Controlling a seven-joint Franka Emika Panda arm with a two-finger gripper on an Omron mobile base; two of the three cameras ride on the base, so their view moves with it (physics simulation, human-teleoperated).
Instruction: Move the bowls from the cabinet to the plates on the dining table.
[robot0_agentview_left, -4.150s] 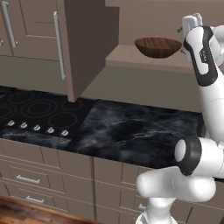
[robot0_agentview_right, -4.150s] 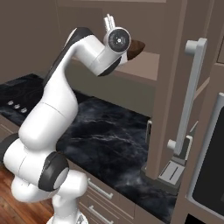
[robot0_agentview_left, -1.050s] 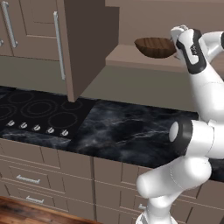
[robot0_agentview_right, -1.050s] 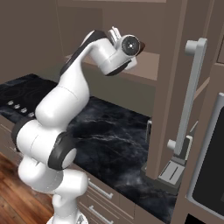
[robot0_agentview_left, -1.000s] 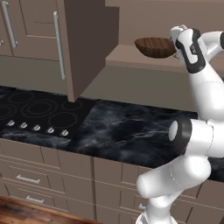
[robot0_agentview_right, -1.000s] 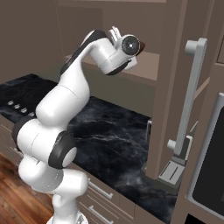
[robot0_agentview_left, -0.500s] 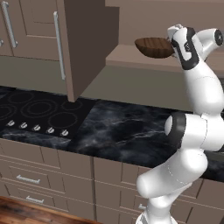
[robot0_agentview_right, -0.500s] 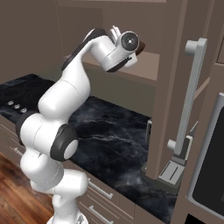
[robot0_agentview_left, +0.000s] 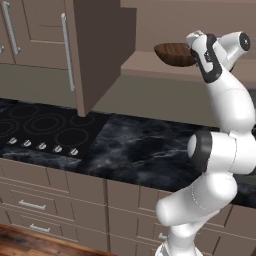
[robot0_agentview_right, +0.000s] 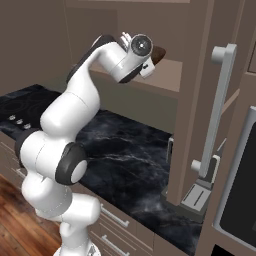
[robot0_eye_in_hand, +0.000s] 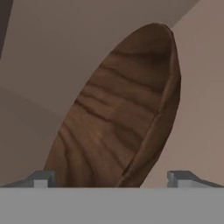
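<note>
Black white-veined marble counter (robot0_agentview_left: 150, 150) runs across mid frame, w/ black cooktop (robot0_agentview_left: 40, 127) at left & row of silver knobs (robot0_agentview_left: 42, 146) along its front edge. Taupe drawer units (robot0_agentview_left: 55, 200) below, horiz. silver handles. Wood floor (robot0_agentview_left: 30, 245) at bottom left corner. In right base view, dark-glass appliance (robot0_agentview_right: 240, 190) at far right edge. Plain taupe wall (robot0_agentview_left: 150, 100) above counter, even soft light.

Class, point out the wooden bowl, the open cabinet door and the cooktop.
wooden bowl (robot0_agentview_left: 172, 54), left base view, on its outer side.
cabinet door (robot0_agentview_left: 102, 47), left base view, on its inner face.
cooktop (robot0_agentview_left: 42, 125), left base view, on a burner ring.
</note>
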